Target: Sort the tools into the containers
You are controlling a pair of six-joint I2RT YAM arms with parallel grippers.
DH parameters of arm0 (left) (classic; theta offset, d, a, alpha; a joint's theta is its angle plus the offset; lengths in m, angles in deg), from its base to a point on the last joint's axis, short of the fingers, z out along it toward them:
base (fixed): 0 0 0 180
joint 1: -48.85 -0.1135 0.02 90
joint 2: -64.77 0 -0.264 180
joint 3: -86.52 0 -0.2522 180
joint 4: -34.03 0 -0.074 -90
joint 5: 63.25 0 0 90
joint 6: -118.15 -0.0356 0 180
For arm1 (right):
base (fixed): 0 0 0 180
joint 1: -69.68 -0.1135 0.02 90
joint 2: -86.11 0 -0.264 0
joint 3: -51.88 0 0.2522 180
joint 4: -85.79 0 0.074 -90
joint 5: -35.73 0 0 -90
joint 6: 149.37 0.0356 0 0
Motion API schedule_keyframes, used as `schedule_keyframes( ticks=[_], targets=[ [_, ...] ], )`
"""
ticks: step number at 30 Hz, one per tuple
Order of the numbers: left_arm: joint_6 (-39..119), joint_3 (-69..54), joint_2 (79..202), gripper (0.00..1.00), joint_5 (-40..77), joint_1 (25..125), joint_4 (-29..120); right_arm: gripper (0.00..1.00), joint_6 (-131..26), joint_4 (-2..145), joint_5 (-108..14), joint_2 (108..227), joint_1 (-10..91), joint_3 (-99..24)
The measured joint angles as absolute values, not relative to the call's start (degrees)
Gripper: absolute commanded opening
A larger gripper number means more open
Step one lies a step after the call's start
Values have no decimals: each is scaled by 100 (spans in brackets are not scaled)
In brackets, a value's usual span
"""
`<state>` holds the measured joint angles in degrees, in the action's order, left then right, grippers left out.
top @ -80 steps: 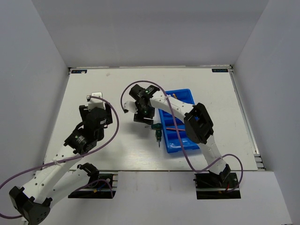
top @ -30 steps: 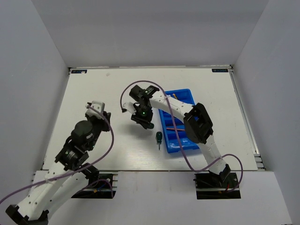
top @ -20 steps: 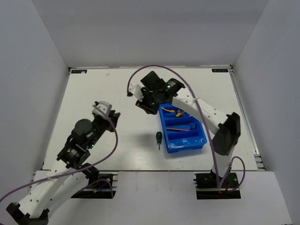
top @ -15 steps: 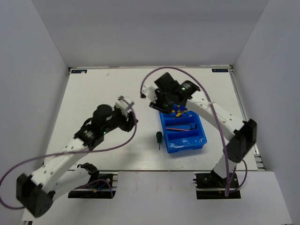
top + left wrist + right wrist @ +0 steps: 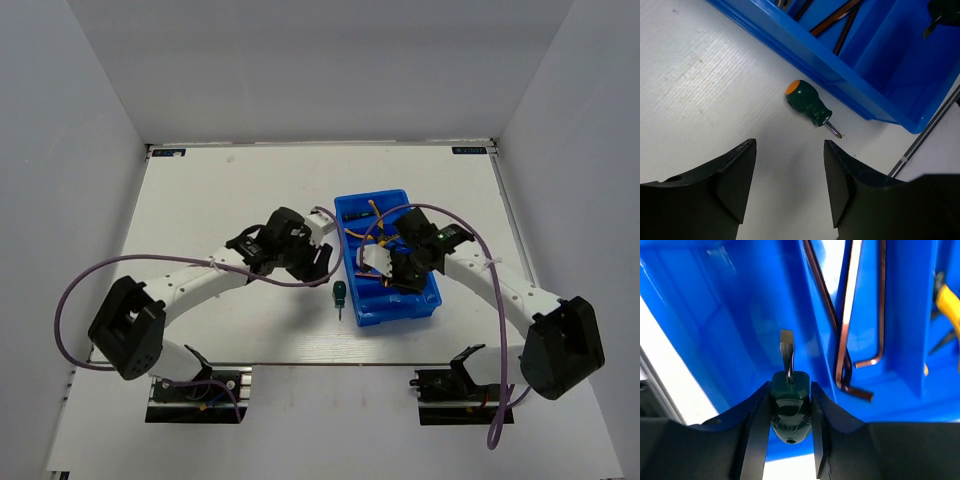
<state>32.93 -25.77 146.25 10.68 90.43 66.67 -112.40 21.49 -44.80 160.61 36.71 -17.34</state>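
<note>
Tools first: a dark green stubby tool (image 5: 790, 390), flat blade forward, is clamped between the right gripper's (image 5: 790, 396) fingers (image 5: 757, 425) above a compartment of the blue tray (image 5: 740, 315). The left gripper's (image 5: 788, 165) fingers (image 5: 735, 185) stand wide apart and touch nothing, hovering over an orange-capped green screwdriver (image 5: 807, 107) lying on the white table (image 5: 700, 80) just beside the tray wall. Three hex keys (image 5: 844, 355) lie in the next compartment. Yellow pliers (image 5: 947, 305) are cut off at the frame edge. From above, the right arm and purple cable (image 5: 385, 215) cover much of the tray.

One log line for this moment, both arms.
left gripper: open, above table near green stubby screwdriver | right gripper: shut on flat-blade screwdriver, over blue tray | hex keys: in tray
</note>
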Motion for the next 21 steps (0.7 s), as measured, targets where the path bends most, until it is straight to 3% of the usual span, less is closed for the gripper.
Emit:
schedule_keyframes(
  ticks=[3, 4, 6, 7, 8, 12, 13, 18, 19, 21],
  targets=[
    [3586, -2555, 14806, 67, 1288, 9238, 6686, 1, -11577, 2413, -4298, 16111, 3721, -1529],
    [3688, -2548, 14850, 67, 1396, 9301, 6719, 14, -11673, 2472, -4265, 16170, 3734, -1520],
    [3896, -2503, 14941, 68, 1610, 9412, 6793, 23, -11806, 2652, -4219, 16314, 3743, -1501],
    [3992, -2468, 14979, 68, 1702, 9447, 6824, 34, -11854, 2724, -4213, 16384, 3743, -1490],
    [4119, -2441, 15011, 68, 1813, 9489, 6841, 39, -11894, 2750, -4202, 16434, 3743, -1483],
    [4497, -2411, 15029, 68, 2110, 9609, 6881, 40, -11966, 2818, -4160, 16445, 3748, -1424],
    [4585, -2398, 15035, 68, 2178, 9646, 6881, 52, -11962, 2837, -4158, 16441, 3750, -1420],
    [4971, -2199, 15191, 68, 2410, 9887, 6964, 55, -11876, 2949, -4090, 16242, 3813, -1409],
    [5044, -2194, 15210, 68, 2449, 9930, 6966, 67, -11846, 2988, -4082, 16176, 3824, -1409],
    [5210, -2203, 15221, 68, 2523, 10005, 6992, 68, -11767, 3043, -4064, 16043, 3857, -1409]
  ],
)
